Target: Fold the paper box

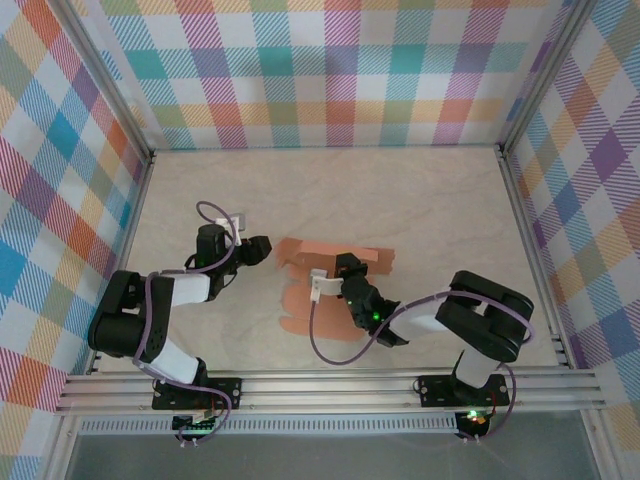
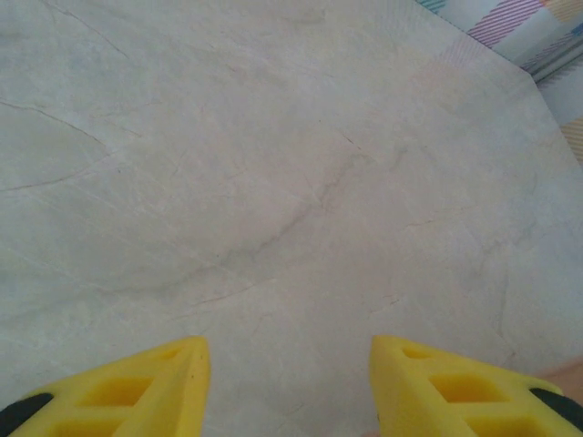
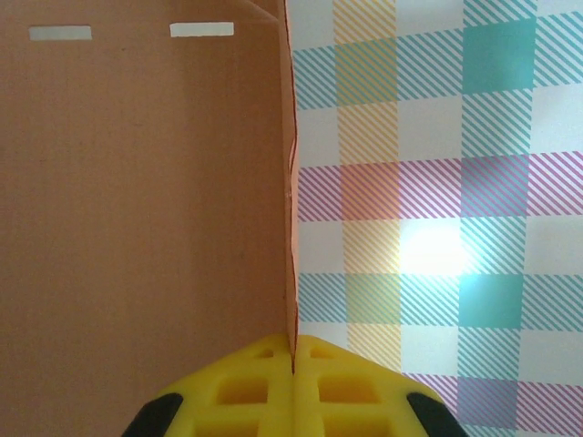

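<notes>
1. Plaid walls [image 1: 320,70] in pastel checks close in a pale, marble-look worktop [image 1: 420,200], with both arms reaching in from the bottom edge of the top view.
2. The paper box [image 1: 300,250] is a salmon-orange card cutout, not yet formed. It lies near the middle of the frame, with one long strip above and rounded tabs spreading toward the lower left.
3. The right fingers [image 3: 246,391] are pressed together on the thin edge of one panel. In the right wrist view that panel takes the left half, with two small slots [image 3: 200,29] at upper left. Its edge runs straight up from the fingertips against the wall, so the panel looks lifted.
4. The left fingers [image 2: 137,391] stand partly apart and hold nothing, over bare worktop. In the top view they sit just left of the strip's end, near the card but apart from it.
5. The step in hand appears to be raising a panel about its crease. It would go best with the pinch kept firm near the edge and the panel swung round the crease, not dragged. The left fingers could press the flat part down as an anchor, because thin card may buckle or slide.
</notes>
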Tool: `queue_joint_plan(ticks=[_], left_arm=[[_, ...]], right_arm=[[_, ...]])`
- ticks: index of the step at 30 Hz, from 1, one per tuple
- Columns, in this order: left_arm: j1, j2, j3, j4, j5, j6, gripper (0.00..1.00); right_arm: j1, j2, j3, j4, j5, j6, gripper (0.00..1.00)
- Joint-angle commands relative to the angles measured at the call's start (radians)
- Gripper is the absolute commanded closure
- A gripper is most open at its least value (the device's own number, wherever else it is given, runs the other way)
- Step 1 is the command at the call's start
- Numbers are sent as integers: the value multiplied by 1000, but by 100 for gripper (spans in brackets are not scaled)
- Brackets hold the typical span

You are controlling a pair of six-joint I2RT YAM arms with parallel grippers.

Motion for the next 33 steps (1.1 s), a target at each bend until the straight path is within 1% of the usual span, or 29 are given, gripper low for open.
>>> queue_joint_plan(ticks=[1, 4, 6, 7, 8, 11, 15, 19, 24, 26, 30, 33], left_arm=[[7, -22, 12, -33, -21, 35, 50], [7, -7, 21, -31, -14, 32, 50], [5, 1, 25, -32, -10, 31, 49], [4, 4, 27, -36, -9, 35, 49], [3, 8, 29, -38, -10, 38, 49], [-7, 25, 44, -58, -7, 62, 47], [-20, 57, 60, -63, 11, 79, 47], [-37, 85, 73, -53, 34, 79, 48], [-56, 90, 73, -51, 29, 103, 48], [-69, 92, 81, -59, 27, 124, 48], [-102, 114, 113, -84, 15, 174, 48], [-117, 139, 147, -93, 15, 185, 51]], right_arm=[[5, -1, -42, -9, -1, -8, 100], [5, 75, -57, 148, 19, -105, 100], [4, 150, -64, 337, 43, -203, 100], [6, 171, -68, 405, 44, -227, 100], [7, 183, -69, 422, 49, -230, 100], [11, 160, -80, 383, 48, -175, 100], [10, 104, -91, 335, 44, -151, 100], [10, 40, -82, 250, 43, -108, 100], [10, -39, -81, 127, 31, -63, 100], [9, -38, -84, 125, 31, -63, 100], [9, -13, -84, 195, 31, -106, 100], [10, -18, -84, 191, 31, -101, 100]])
